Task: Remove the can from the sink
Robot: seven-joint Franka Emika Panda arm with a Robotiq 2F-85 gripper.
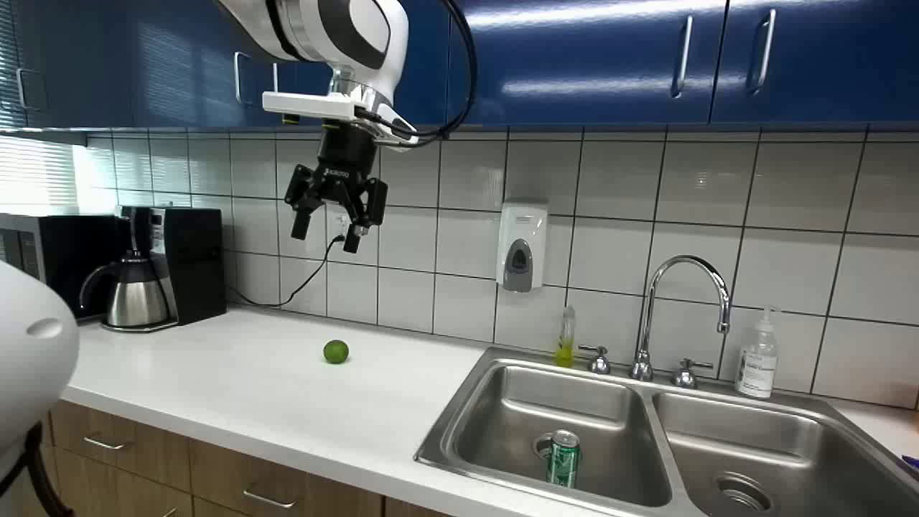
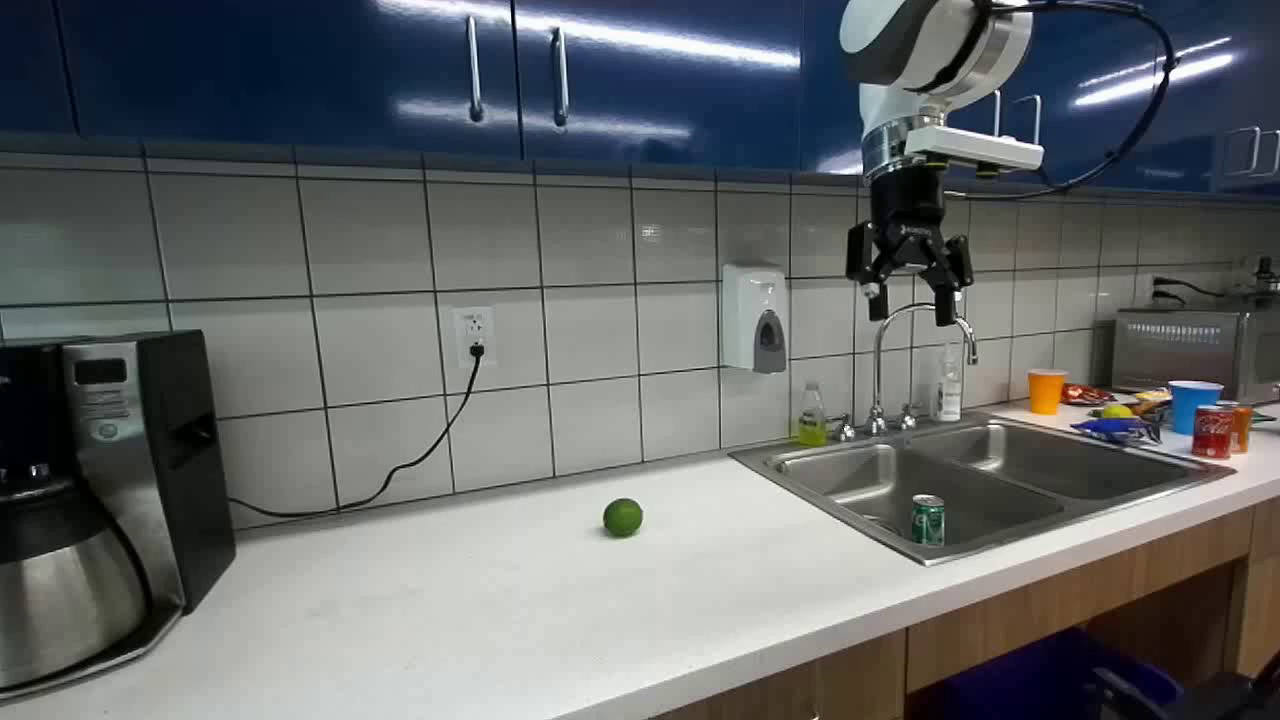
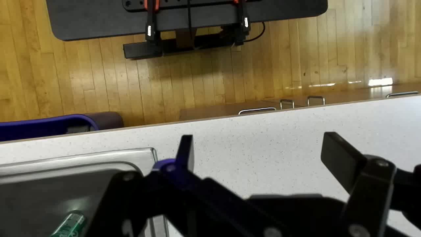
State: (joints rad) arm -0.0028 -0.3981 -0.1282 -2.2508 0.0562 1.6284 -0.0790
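The green can (image 1: pixel 563 459) with a silvery top stands upright in a basin of the steel sink (image 1: pixel 664 445), beside its drain. In an exterior view the can (image 2: pixel 928 521) shows behind the near rim of the sink (image 2: pixel 835 505). In the wrist view the can (image 3: pixel 69 225) is at the lower left, partly cut off and partly behind a finger, inside the sink (image 3: pixel 131 154). My gripper (image 1: pixel 326 233) is open and empty, pointing down high above the counter. It also shows open in the other views (image 2: pixel 911 306) (image 3: pixel 258 149), to one side of the sink and apart from the can.
A chrome faucet (image 1: pixel 650 309) arches over the sink's back. Bottles (image 1: pixel 565 337) (image 1: pixel 758 359) stand behind it. A lime-like ball (image 1: pixel 335 351) lies on the counter. A coffee maker (image 2: pixel 150 470) stands at one end; cups (image 2: pixel 1047 391), a red can (image 2: pixel 1213 431) and packets lie beyond the sink.
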